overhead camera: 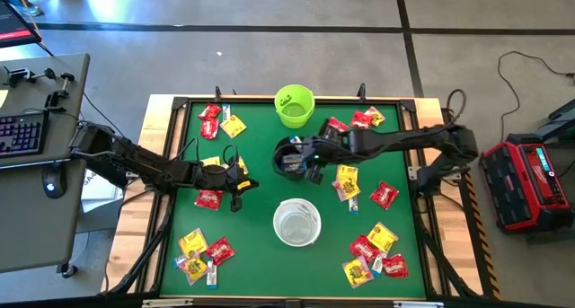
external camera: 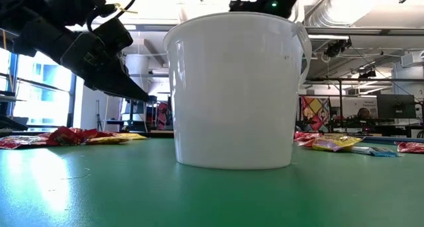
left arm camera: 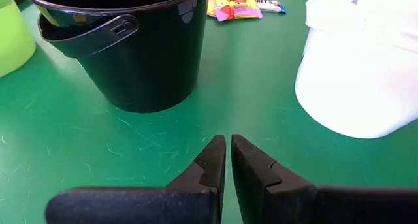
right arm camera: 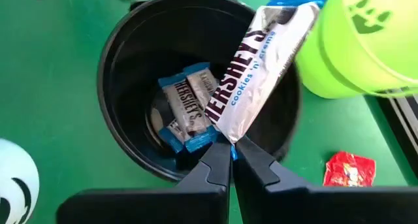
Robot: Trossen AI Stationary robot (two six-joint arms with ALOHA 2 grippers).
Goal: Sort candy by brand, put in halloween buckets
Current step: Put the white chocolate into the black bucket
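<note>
Holding a blue-and-white candy bar pinched at its lower end, the right fingers hang directly over the mouth of the black bucket, where at least three matching bars already lie on the bottom; the step in hand appears to be the drop. The next move calls for releasing so the bar falls inside the rim, clear of the lime green bucket just beside it. The left fingers are clenched on nothing, low over the bench, facing the black and white bucket.
</note>
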